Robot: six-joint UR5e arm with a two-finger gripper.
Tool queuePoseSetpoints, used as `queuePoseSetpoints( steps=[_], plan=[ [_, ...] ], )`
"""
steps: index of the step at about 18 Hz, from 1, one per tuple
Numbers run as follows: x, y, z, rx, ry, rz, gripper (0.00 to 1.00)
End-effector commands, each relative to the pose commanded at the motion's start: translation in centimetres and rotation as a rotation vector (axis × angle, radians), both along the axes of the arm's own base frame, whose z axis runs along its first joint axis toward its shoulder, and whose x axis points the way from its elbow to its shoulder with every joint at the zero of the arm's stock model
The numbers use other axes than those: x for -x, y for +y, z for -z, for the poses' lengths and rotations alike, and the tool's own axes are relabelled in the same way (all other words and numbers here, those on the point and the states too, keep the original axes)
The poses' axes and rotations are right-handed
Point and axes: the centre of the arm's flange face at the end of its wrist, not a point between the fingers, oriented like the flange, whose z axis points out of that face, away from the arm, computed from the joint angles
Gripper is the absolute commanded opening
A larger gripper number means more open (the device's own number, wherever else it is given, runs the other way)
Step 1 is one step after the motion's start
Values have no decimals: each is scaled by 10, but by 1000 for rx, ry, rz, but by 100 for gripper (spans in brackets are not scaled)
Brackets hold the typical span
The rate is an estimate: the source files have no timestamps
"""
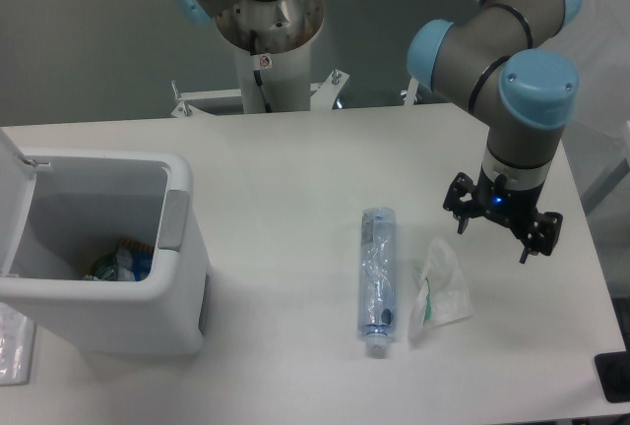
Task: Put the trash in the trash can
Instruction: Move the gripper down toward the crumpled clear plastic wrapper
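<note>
I've got the gripper (500,229) hanging above the table at right of frame, jaws spread, nothing between them. It sits up and to the right of the wrapper (439,292), apart from it.

Trash still out: crushed bottle (376,278) lies flat at lower centre, long axis running near vertical in frame, white cap at the bottom end. The wrapper lies just right of it, close but I can't tell if they touch. Trash can (175,287) is at lower left, lid swung open on its left side, grey latch tab (174,219) on the right rim. Some coloured scraps (121,262) already at the bottom.

Handling guess:
- Bottle: light, thin-walled, already collapsed. Will give under the fingers and the clear skin looks slick. I'd take it across the short axis mid-body or up by the stiffer cap end.
- Wrapper: near weightless, floppy, crinkly. Pinch the raised crumpled ridge near its top; a flat edge would likely slip out.

Neither looks fragile. Main risk is the piece sliding on the table when the fingers close.
</note>
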Motion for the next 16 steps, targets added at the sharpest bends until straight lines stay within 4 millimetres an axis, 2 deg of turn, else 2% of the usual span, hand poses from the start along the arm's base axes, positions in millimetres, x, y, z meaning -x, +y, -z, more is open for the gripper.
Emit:
queuePoseSetpoints(
  steps=[6,12,13,16],
  plan=[
    [-7,6,5,-4,-10,3,100],
    [-12,3,29,-14,-46,-8,100],
    [-16,7,53,-17,-50,-43,100],
    [-24,23,78,-3,-64,-27,100]
  ],
)
